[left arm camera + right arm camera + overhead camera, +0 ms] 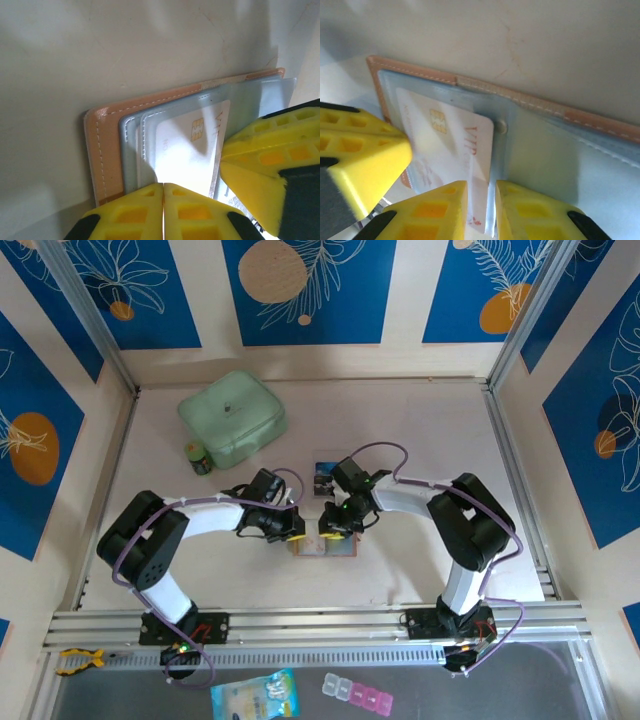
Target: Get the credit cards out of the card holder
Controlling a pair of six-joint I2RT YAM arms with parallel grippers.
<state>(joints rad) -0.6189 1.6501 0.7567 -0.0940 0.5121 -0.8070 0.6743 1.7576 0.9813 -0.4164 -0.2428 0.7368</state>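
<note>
A chip card [452,145] sits in the open holder [570,117] on the table [420,430]. Its long axis points back at the right gripper [481,212], whose fingers are part open around its near corner. The left gripper [164,210], fingers pressed together, rests at the holder's edge alongside.

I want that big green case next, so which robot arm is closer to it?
Left. From above, the left arm ends just below-right of the green case; the right arm ends farther right, across the card holder.
</note>
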